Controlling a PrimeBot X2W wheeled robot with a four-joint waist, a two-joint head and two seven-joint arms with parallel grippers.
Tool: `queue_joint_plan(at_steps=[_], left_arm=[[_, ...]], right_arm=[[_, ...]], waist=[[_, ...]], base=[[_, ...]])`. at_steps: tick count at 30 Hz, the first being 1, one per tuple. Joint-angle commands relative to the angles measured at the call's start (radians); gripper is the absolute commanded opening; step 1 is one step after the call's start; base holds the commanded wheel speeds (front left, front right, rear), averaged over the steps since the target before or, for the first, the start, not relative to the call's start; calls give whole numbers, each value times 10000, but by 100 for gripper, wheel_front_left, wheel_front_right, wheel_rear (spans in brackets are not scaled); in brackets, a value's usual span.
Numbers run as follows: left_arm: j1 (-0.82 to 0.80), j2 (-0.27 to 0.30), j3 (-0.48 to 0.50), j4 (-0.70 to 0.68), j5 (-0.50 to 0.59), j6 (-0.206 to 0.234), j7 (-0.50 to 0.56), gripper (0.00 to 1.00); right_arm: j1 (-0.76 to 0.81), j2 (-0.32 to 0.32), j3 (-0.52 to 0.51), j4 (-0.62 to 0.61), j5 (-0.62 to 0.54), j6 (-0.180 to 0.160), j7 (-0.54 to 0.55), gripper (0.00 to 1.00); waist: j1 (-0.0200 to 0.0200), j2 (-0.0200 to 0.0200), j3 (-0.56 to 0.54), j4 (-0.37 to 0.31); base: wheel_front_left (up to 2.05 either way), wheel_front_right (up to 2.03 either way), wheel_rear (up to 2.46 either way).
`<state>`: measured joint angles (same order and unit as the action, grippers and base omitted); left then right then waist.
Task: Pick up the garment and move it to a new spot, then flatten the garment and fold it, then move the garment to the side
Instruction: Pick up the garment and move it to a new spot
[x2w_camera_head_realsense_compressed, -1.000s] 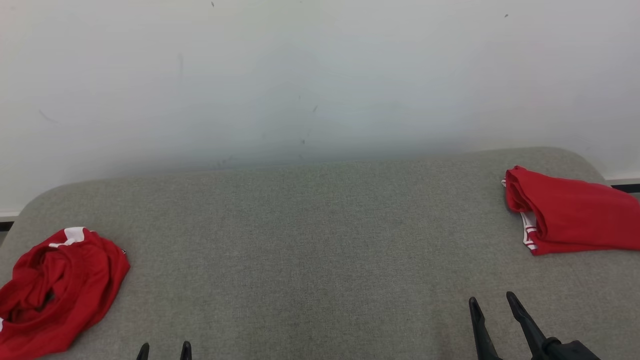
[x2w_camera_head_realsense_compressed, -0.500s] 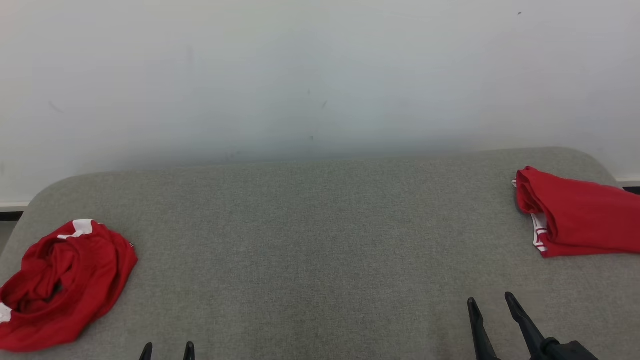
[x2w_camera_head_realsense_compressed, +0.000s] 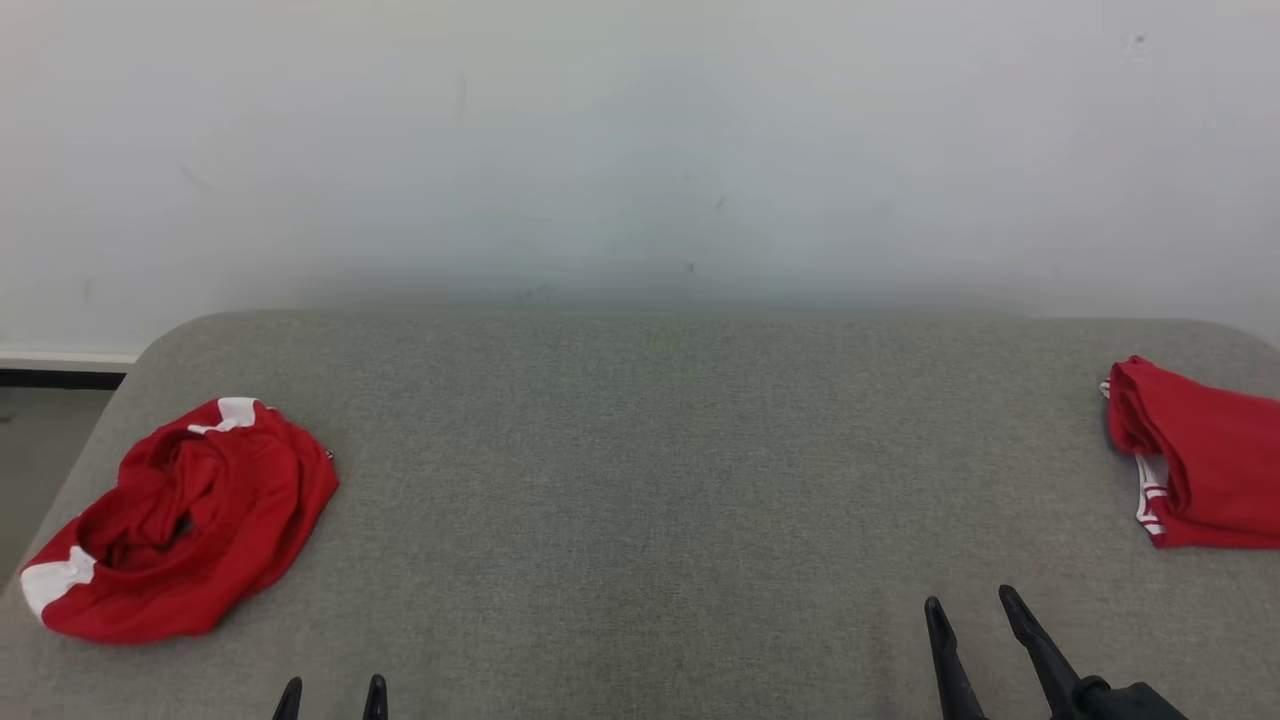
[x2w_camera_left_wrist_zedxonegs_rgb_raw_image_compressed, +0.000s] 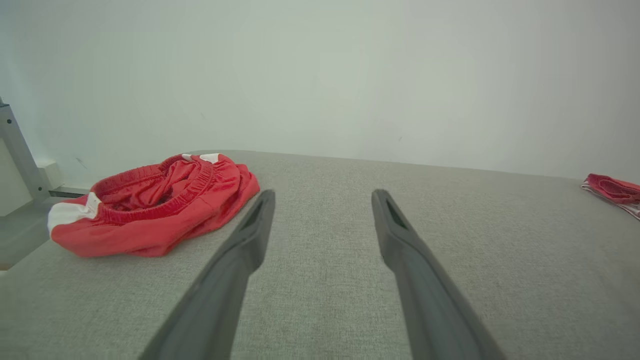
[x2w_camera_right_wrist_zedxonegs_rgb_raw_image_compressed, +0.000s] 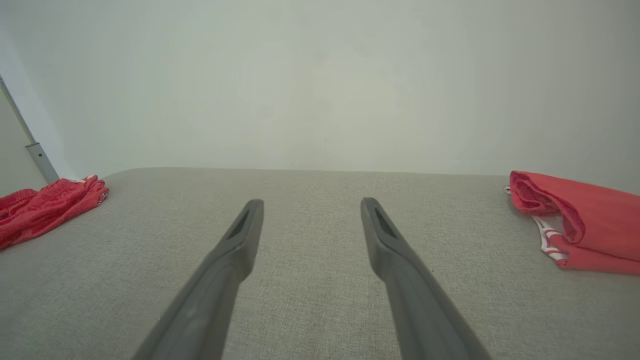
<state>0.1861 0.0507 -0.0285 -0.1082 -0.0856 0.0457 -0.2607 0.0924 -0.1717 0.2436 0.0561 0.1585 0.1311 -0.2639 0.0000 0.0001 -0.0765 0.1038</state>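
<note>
— So, where is the task's garment found?

— A crumpled red fabric garment with white patches (x2w_camera_head_realsense_compressed: 185, 520) is seen bunched in a heap at the left end of the grey cloth-covered worktop (x2w_camera_head_realsense_compressed: 640, 480), near its left edge. A second red garment with white striped trim (x2w_camera_head_realsense_compressed: 1195, 455), already folded, is laid at the far right end.

— And how are the pincers held?

— The left pincer (x2w_camera_head_realsense_compressed: 332, 690) is spread wide and nothing is pinched in it. It is held over bare cloth, to the right of the heap and apart from it. The right pincer (x2w_camera_head_realsense_compressed: 968, 600) is likewise spread and empty, well apart from both garments.

— What could be spoiled from here?

— Nothing is grasped yet, so the pick-up is judged not begun. If only the top layer of the heap is pinched, the cloth could slip free or be dragged rather than lifted. The worktop's own cover could be caught by the fingertips if the descent is taken too deep. Since the heap is lying near the edge, it could be pushed off by a sideways approach. The folded piece could also be mistaken for the target, both being red.
</note>
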Motion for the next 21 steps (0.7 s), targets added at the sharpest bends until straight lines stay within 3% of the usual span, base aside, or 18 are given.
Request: queue_joint_plan(at_steps=[1,21], left_arm=[[5,-2,21,-48,45,-21,-51,100],[-72,-1,285,-122,219,-191,-52,100]], right_arm=[[24,14,29,-31,30,-7,-9,100],[-85,256,291,-45,136,-7,-11,100]], waist=[[0,-1,42,299],[0,-1,19,2264]], base=[[0,0,0],[0,0,0]])
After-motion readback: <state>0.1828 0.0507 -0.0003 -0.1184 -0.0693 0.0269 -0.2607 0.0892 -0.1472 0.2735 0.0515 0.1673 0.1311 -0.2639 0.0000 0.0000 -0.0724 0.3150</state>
